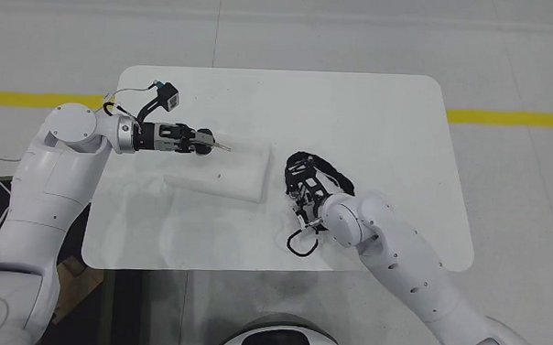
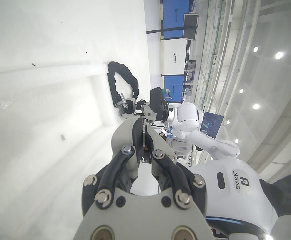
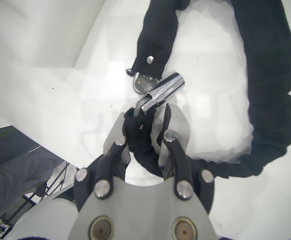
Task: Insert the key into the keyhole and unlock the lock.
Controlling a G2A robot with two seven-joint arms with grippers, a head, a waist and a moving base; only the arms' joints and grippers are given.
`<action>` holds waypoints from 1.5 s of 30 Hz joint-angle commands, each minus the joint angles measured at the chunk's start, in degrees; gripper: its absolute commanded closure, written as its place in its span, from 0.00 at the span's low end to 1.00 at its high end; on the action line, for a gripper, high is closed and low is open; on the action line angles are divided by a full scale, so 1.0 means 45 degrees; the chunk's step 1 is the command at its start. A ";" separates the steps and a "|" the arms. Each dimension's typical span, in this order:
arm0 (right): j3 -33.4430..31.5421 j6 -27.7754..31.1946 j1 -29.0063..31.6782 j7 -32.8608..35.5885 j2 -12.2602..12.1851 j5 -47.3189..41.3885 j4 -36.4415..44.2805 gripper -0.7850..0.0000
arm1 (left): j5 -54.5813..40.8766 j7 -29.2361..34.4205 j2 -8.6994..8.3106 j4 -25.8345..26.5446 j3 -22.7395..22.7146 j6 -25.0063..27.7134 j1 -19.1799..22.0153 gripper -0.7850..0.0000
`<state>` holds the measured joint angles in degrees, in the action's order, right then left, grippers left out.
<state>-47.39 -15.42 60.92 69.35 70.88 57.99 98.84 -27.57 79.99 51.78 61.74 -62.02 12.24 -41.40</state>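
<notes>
Key (image 1: 221,147) tip toward lock (image 3: 164,91) (left hand (image 1: 207,143))

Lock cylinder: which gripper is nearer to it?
Right. The right gripper is closing on the black sleeve beside the lock cylinder; the left gripper, holding the key, is far off.

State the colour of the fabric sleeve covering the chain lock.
Black. The soft fabric sleeve shows best in the right wrist view.

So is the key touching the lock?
Apart. The top view shows the key, held in the left tool, well clear of the lock, with a wide gap between.
</notes>
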 commanded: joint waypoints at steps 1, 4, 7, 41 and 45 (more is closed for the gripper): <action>-0.0078 -0.0035 0.0002 0.0048 0.0133 0.0218 -0.0179 1.00 | 0.0000 0.0000 0.0000 0.0000 0.0000 0.0000 0.0000 1.00; -0.0407 -0.0005 0.0051 0.0163 0.0340 0.0373 -0.0161 1.00 | 0.0000 0.0000 0.0000 0.0000 0.0000 0.0000 0.0000 1.00; -0.1112 -0.0103 0.0131 0.0256 0.0471 0.0443 0.0219 1.00 | 0.0000 0.0000 0.0000 0.0000 0.0000 0.0000 0.0000 1.00; -0.7494 0.4146 0.4241 -0.4635 0.0652 -0.7861 0.3819 1.00 | 0.0000 0.0000 0.0000 0.0000 0.0000 0.0000 0.0000 1.00; -0.7494 0.4146 0.4241 -0.4635 0.0652 -0.7861 0.3819 1.00 | 0.0000 0.0000 0.0000 0.0000 0.0000 0.0000 0.0000 1.00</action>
<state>-81.13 5.49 80.01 48.51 73.82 17.30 115.97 -27.57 79.99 51.78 61.73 -62.02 12.24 -41.40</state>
